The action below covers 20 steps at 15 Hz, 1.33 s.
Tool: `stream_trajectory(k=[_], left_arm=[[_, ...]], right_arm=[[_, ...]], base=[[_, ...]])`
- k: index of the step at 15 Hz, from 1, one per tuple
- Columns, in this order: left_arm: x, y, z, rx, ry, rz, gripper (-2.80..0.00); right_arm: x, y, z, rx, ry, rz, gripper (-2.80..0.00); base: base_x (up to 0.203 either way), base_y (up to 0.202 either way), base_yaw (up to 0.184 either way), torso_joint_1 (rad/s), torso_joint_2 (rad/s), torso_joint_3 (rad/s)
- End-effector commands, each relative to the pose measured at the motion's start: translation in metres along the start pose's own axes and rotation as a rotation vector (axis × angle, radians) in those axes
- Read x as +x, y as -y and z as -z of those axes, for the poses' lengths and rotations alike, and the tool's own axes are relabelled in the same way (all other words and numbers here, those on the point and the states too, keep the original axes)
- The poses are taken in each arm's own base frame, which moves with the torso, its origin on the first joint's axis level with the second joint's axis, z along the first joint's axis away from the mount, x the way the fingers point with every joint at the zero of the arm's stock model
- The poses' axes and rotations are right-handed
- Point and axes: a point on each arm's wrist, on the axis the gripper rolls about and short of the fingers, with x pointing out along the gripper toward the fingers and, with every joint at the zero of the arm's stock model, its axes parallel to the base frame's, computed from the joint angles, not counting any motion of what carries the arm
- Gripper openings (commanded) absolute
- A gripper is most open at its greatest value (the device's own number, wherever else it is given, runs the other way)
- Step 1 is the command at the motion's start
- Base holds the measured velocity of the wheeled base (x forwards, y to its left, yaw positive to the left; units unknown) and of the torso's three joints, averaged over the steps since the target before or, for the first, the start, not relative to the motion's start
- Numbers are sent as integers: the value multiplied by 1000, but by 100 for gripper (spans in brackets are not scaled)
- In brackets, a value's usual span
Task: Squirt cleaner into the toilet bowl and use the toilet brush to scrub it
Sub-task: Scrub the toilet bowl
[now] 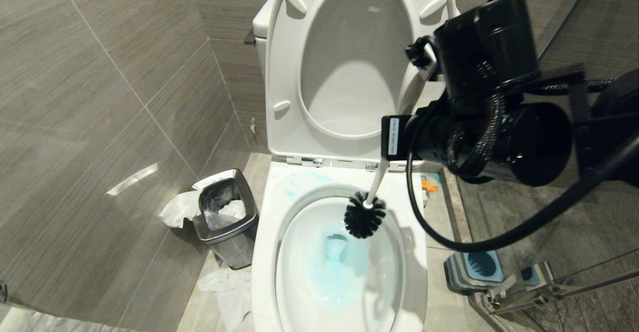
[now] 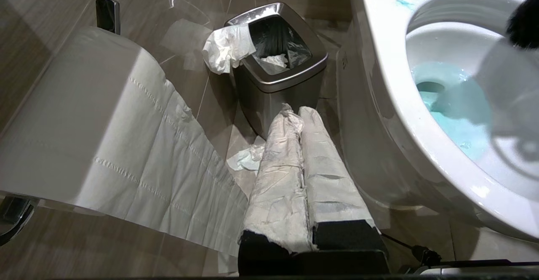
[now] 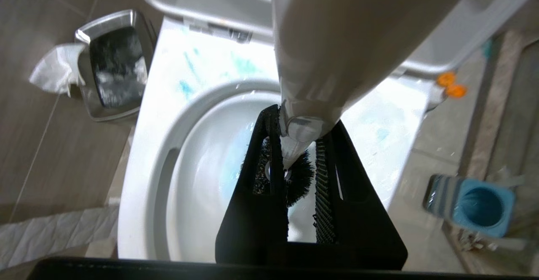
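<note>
One right pincer (image 3: 301, 162) clamped on toilet brush (image 1: 365, 215) handle, head hanging above toilet bowl (image 1: 284, 252) back rim; better lowered into teal cleaner (image 1: 329, 277), scrubbing walls gently.

You face grey-brown tiled walls (image 1: 100, 72) meeting at a corner at eleven o'clock; a steel bin (image 1: 227, 217) with crumpled tissue sits at nine o'clock on the beige floor (image 1: 199, 297).

The toilet bowl (image 1: 299, 252) lies open from above; a steel bin (image 1: 227, 217) crowds its left side.
</note>
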Motion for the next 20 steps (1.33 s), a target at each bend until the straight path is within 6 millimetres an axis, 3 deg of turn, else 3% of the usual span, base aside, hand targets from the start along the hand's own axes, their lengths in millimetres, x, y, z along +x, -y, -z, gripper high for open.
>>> stream_trajectory(k=[1, 5, 9, 18, 20], left_arm=[[0, 0, 1, 0, -5, -1, -280], [0, 0, 1, 0, -5, -1, -280], [0, 0, 1, 0, -5, -1, -280], [0, 0, 1, 0, -5, -1, -280], [0, 0, 1, 0, -5, -1, -280]], right_arm=[[34, -12, 29, -12, -100, 10, -280], [83, -26, 64, 6, -162, 23, -280], [126, -13, 77, -6, -151, 77, -280], [186, -24, 137, -64, -182, 84, -280], [191, -29, 145, -82, -170, 72, -280]], base=[[0, 0, 0, 0, 0, 0], [0, 0, 0, 0, 0, 0], [0, 0, 0, 0, 0, 0], [0, 0, 0, 0, 0, 0], [0, 0, 0, 0, 0, 0]])
